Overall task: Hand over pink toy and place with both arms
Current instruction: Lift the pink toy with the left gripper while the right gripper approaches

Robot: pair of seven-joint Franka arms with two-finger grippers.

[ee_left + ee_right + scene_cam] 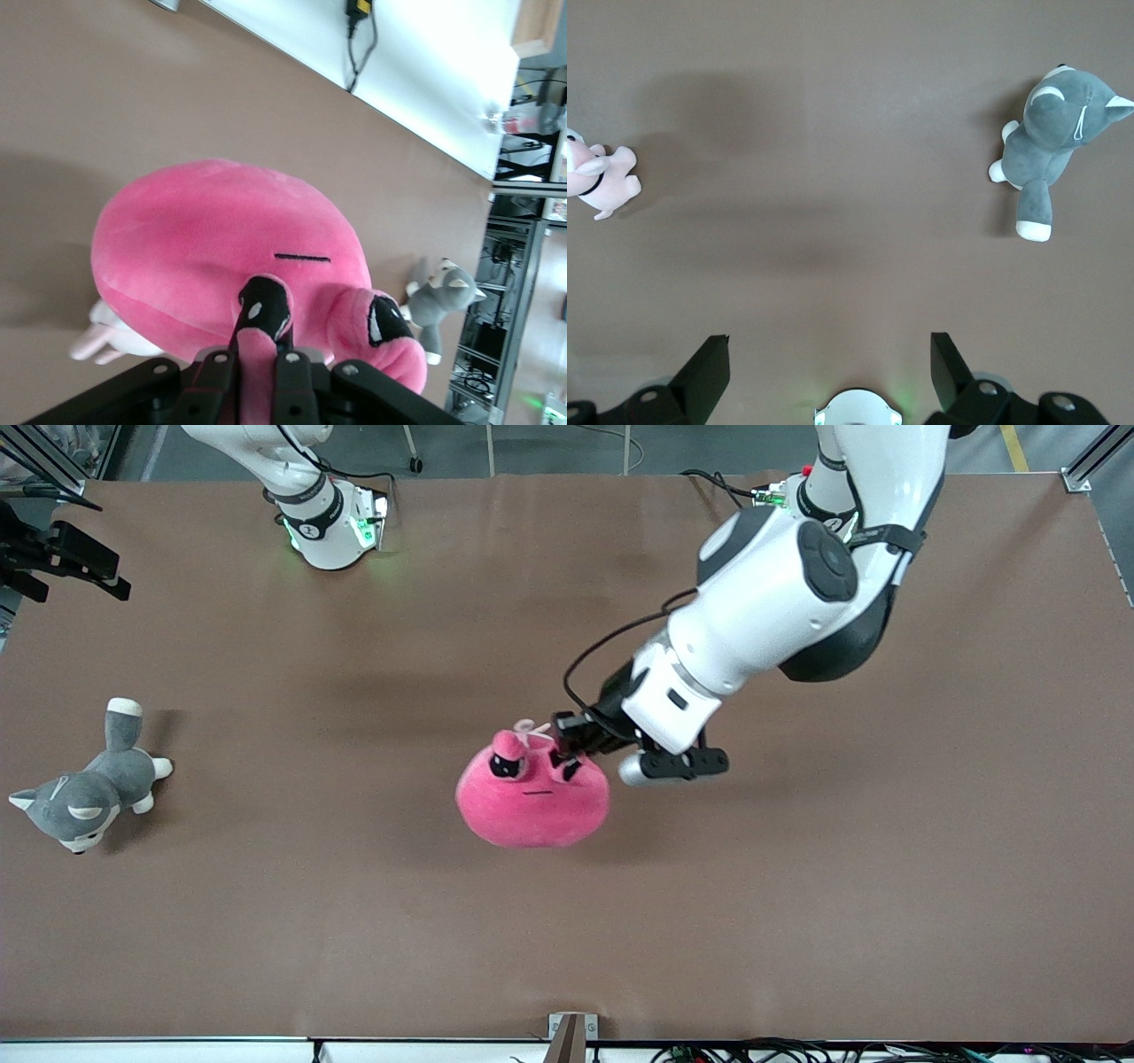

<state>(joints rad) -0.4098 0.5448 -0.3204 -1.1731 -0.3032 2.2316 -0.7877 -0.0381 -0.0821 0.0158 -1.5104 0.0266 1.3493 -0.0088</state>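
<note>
Left gripper (567, 748) clamped shut on the pink toy (532, 799), near the middle of the table (797, 921). Seen from the front camera, at roughly one o'clock on the toy's body, pinching the raised plush just beside one of the bulging eyes. In the left wrist view, both black fingers (221, 376) pressed tight on a fold of pink fabric, the left gripper (257, 359) narrow, with one dark eye just past the fingertips. Pink toy (221, 239) directly ahead of the claw. Raised well off the table.

Hot pink, rounded and blob-shaped, soft and plump. Two protruding black eyes with small white glints and half-closed lids. Thin straight black line for a mouth, below the eyes.

Scrap of a pale pink puppy plush (530, 729) peeking out at the toy's twelve o'clock, not touching it; also visible in the right wrist view (601, 181).

Grey-and-white husky plush (84, 793) lying on its side, well apart at the toy's nine o'clock, toward the right arm's end of the table.

Right gripper (828, 359) spread wide, holding nothing, waiting over bare table by its own base.
</note>
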